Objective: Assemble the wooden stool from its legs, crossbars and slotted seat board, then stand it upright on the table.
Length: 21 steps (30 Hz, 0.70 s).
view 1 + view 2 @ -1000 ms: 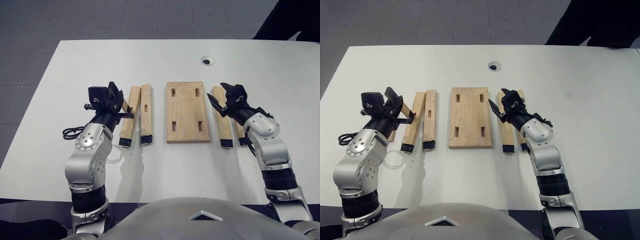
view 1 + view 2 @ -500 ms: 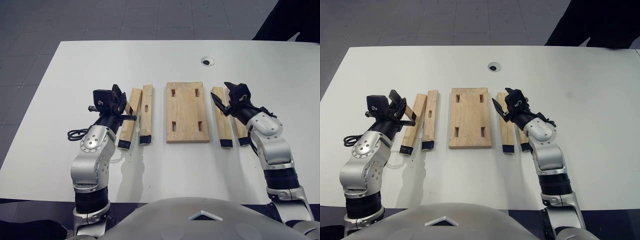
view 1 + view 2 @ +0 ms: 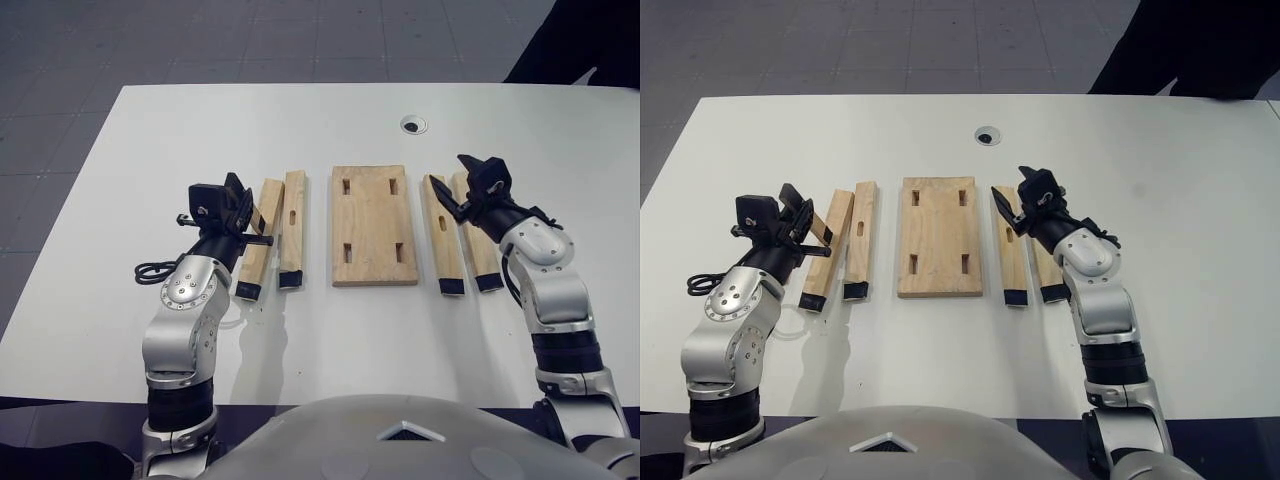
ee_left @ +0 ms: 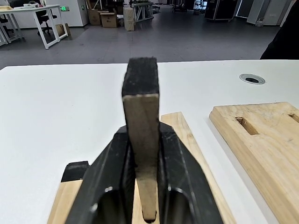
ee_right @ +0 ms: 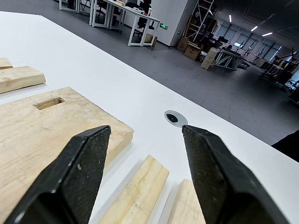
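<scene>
Four legs lie in a row on the white table [image 3: 330, 330], their black-capped ends toward the robot and their long sides running straight away from it. The left legs [image 3: 292, 228] and the right legs [image 3: 443, 235] flank the seat board [image 3: 373, 224], which lies flat between them with its slots facing up.

Just past those near ends, the left gripper [image 3: 800, 222] is clamped on a short crossbar [image 4: 141, 112]. The bar's dark-tipped end sticks out beyond the fingertips and is set in the slot of the outer leg of the left pair, clear of the table. What matters for the next move, I'd say, is the slot [image 3: 292, 215] in the inner left leg. It sits just to the right of the held bar, one leg over, and its length follows the leg's long axis. The bar would have to turn to match that line. The left arm is plainly the nearer one for this.

A little farther out, the right gripper [image 5: 145, 131] hovers above the far half of the right legs with its jaws partly open and nothing between them. The gap looks to open across the legs' width.

Farthest back, a round cable hole [image 3: 411, 124] sits in the tabletop.
</scene>
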### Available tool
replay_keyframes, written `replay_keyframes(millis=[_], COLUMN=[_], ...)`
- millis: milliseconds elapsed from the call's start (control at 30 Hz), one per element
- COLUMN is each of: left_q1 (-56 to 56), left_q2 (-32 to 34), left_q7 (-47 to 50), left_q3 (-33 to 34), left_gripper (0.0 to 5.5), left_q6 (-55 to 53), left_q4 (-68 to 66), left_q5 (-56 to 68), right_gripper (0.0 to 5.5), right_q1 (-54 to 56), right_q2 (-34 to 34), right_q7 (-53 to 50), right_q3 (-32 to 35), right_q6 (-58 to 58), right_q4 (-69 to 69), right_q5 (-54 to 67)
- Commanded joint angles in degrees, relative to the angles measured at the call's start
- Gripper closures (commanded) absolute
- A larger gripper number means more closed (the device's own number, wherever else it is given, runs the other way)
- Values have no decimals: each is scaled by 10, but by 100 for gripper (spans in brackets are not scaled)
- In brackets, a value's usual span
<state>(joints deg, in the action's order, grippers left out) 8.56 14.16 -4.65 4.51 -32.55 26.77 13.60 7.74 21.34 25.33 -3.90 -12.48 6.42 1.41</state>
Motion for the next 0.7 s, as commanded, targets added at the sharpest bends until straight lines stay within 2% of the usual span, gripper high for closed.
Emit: replay_keyframes(millis=[33, 167, 367, 533, 700], left_q1=[111, 156, 149, 121, 104], left_q2=[6, -23, -50, -31, -4], left_q7=[21, 24, 6, -2, -16], left_q3=[-22, -41, 18, 35, -4], left_gripper=[508, 508, 508, 508, 508], left_q6=[23, 98, 89, 85, 89], left_q4=[-80, -111, -136, -146, -140], left_q5=[-68, -85, -20, -5, -37], right_gripper=[268, 268, 268, 268, 268], right_q1=[14, 17, 17, 16, 14], right_q2=[2, 1, 4, 3, 3], right_q7=[-2, -2, 2, 0, -1], right_q3=[8, 9, 9, 10, 10], right_q6=[1, 1, 2, 2, 4], right_q4=[-4, -6, -9, -8, -7], right_q5=[2, 1, 1, 0, -1])
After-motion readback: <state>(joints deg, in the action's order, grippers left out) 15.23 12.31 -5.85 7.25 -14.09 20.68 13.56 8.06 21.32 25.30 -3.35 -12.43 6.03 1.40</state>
